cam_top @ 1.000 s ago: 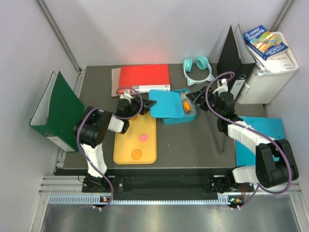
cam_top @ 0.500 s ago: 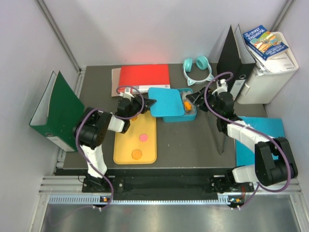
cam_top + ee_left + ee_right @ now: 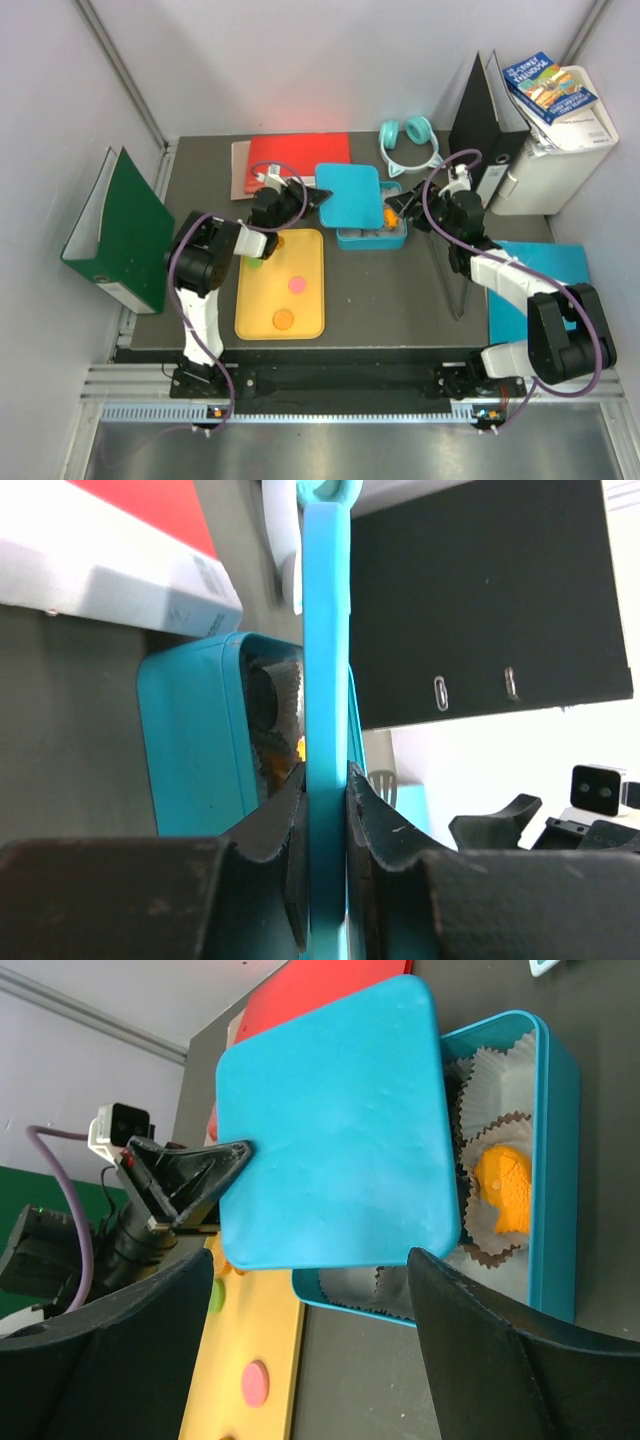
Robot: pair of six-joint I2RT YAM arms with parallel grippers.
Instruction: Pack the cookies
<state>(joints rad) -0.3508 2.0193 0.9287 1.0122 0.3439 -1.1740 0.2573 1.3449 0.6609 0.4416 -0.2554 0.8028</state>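
My left gripper [image 3: 318, 200] is shut on the edge of the teal lid [image 3: 350, 195] and holds it tilted above the open teal box [image 3: 372, 238]. In the left wrist view the lid [image 3: 325, 660] stands edge-on between my fingers [image 3: 375, 815]. The box holds crinkled paper cups [image 3: 490, 1070], and an orange cookie [image 3: 500, 1200] sits in one. A pink cookie [image 3: 296, 284], an orange cookie [image 3: 283, 320] and a green cookie [image 3: 256, 263] lie on the yellow tray [image 3: 312, 310]. My right gripper [image 3: 400, 206] is open at the box's right side.
A red folder [image 3: 300, 155] lies behind the tray. A green binder [image 3: 115, 230] stands at the left. Teal headphones [image 3: 410, 140], a black binder [image 3: 480, 125] and a white box with a book [image 3: 560, 130] are at the back right. A blue folder [image 3: 540, 270] lies on the right.
My left gripper has lifted the lid and swung it up and toward the back, off the box. The green cookie on the tray now shows. The right arm has barely moved.
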